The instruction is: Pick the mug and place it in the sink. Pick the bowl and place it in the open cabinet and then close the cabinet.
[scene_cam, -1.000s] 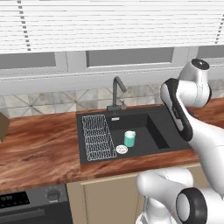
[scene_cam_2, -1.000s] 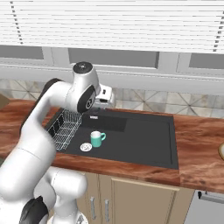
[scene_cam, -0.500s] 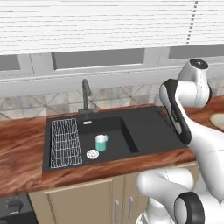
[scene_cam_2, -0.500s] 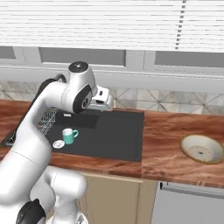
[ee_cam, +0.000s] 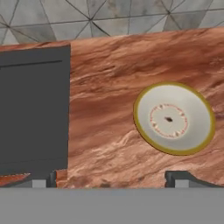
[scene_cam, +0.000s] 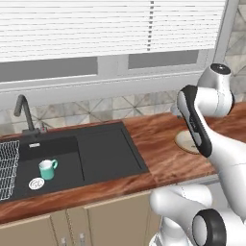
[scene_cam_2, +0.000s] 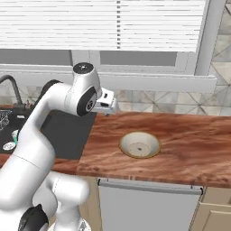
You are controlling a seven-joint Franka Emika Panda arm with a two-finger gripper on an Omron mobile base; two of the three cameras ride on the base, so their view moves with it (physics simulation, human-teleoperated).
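Observation:
The teal mug (scene_cam: pixel 47 169) stands upright inside the black sink (scene_cam: pixel 103 153), near the round drain and apart from the gripper. On the wooden counter right of the sink sits the shallow off-white bowl (scene_cam_2: pixel 140 144), also in the hand view (ee_cam: pixel 174 118). My gripper (scene_cam_2: pixel 107 107) hangs above the counter between sink and bowl, to the left of the bowl. In the hand view the gripper (ee_cam: pixel 111 181) is open with nothing between its fingertips (ee_cam: pixel 183 178). In the left base view the arm covers part of the bowl (scene_cam: pixel 185 140). The open cabinet is out of view.
A dark tap (scene_cam: pixel 24 113) rises behind the sink and a white wire rack (scene_cam: pixel 6 168) lies at its left end. A tiled backsplash and a window with blinds close the counter's back. A dishwasher front (scene_cam_2: pixel 149 203) sits below the counter.
The base has driven to the right, so the sink and mug slid left in both base views and the bowl came into view. The gripper stays open and empty.

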